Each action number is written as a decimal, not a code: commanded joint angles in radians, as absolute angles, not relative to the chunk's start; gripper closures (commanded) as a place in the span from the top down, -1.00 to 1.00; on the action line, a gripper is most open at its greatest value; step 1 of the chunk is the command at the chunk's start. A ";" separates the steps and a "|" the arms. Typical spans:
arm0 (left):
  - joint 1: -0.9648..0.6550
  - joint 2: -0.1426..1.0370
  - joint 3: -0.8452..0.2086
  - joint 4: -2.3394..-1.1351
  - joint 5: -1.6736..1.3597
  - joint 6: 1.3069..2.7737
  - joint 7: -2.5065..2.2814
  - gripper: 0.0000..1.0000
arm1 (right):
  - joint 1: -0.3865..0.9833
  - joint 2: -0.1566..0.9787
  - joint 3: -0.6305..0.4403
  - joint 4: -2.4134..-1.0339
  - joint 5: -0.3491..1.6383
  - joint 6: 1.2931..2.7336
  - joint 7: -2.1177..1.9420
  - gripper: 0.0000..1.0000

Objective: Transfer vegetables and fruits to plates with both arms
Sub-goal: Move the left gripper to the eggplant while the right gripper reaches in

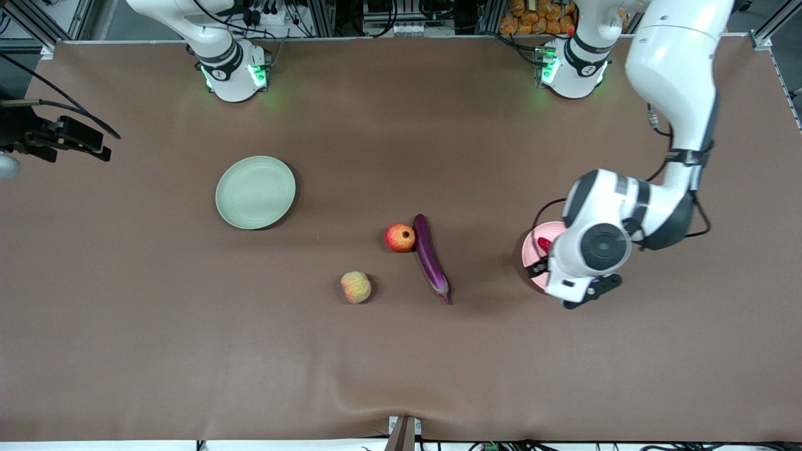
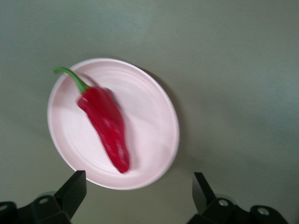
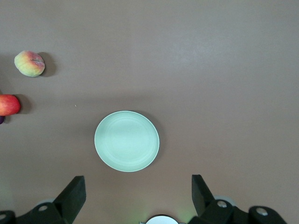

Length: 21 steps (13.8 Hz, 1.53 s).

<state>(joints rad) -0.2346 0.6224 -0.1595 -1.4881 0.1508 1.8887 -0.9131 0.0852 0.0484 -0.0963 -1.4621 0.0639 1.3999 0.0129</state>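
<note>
The red chili pepper (image 2: 105, 123) lies on the pale pink plate (image 2: 149, 116), which the left arm's hand mostly covers in the front view (image 1: 531, 254). My left gripper (image 2: 138, 176) hangs open and empty above that plate's rim. The purple eggplant (image 1: 429, 255) lies mid-table, touching the pomegranate-like fruit (image 1: 400, 238). The peach (image 1: 356, 287) sits nearer the front camera. The pale green plate (image 1: 255, 191) is bare. My right gripper (image 3: 138, 179) is open and empty, high over the table beside the green plate (image 3: 126, 141); it is at the left edge of the front view.
My black right gripper juts over the table edge at the right arm's end. The right wrist view also shows the peach (image 3: 29, 63) and the pomegranate-like fruit (image 3: 8, 105). Both arm bases stand along the table's edge farthest from the front camera.
</note>
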 commanded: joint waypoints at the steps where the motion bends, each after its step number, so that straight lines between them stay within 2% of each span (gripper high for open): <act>1: -0.291 0.652 -0.153 -1.443 0.135 1.919 -1.021 1.00 | 0.089 0.112 -0.094 -1.450 0.083 1.419 0.021 1.00; 4: -0.385 0.681 -0.149 -1.440 0.140 1.994 -1.184 1.00 | 0.101 0.221 -0.092 -1.428 0.075 1.468 0.006 1.00; 9: -0.462 0.739 -0.141 -1.431 0.143 2.216 -1.405 1.00 | 0.113 0.284 -0.092 -1.427 0.084 1.531 0.005 1.00; 11: -0.476 0.784 -0.140 -1.399 0.144 2.255 -1.457 1.00 | 0.115 0.333 -0.092 -1.427 0.089 1.548 0.005 1.00; 14: -0.495 0.830 -0.140 -1.388 0.143 2.269 -1.474 1.00 | 0.133 0.334 -0.092 -1.434 0.089 1.546 0.011 1.00; 17: -0.512 0.880 -0.137 -1.378 0.144 2.374 -1.551 1.00 | 0.164 0.341 -0.092 -1.439 0.106 1.551 0.021 1.00; 21: -0.529 0.922 -0.137 -1.370 0.146 2.439 -1.555 1.00 | 0.172 0.353 -0.092 -1.437 0.207 1.555 0.125 1.00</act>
